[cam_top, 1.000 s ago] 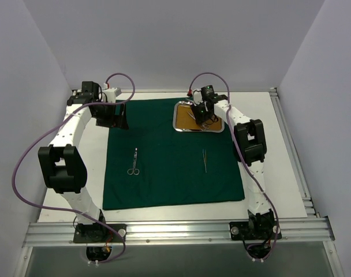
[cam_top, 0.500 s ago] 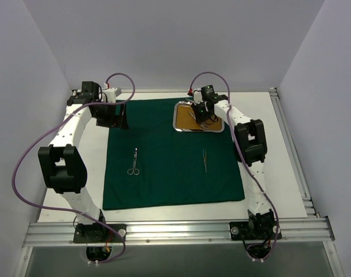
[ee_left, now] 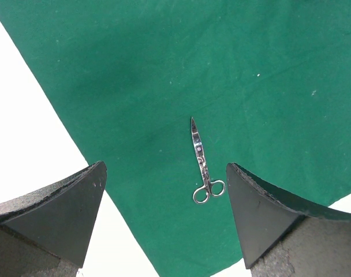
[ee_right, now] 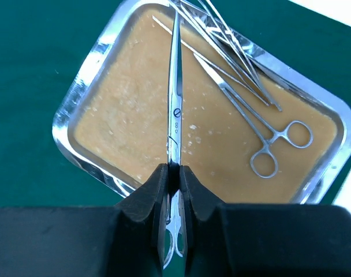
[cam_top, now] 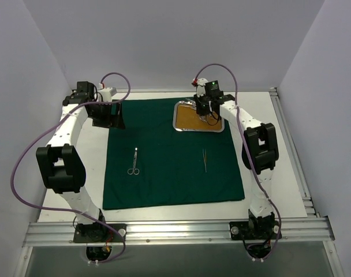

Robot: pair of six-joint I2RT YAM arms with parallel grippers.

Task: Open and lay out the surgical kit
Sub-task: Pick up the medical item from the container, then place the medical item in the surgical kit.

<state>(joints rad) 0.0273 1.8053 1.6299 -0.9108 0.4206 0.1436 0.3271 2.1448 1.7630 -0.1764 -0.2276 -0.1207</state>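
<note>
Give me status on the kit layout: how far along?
Done: drape spread flat, scissors and tweezers laid on it. In hand: right tool shut on second scissors over the tray. To do: forceps and other slim instruments in tray; left tool open.

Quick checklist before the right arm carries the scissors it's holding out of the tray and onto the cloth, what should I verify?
1. Right gripper shut on the held scissors: ok.
2. Held scissors clear of the other instruments in the tray: cannot tell; their tips overlap in the wrist view.
3. Bare cloth between the laid-out scissors and the tweezers: ok.
4. Cloth spread flat: ok.
5. Left gripper open and well away from the tray: ok.
</note>
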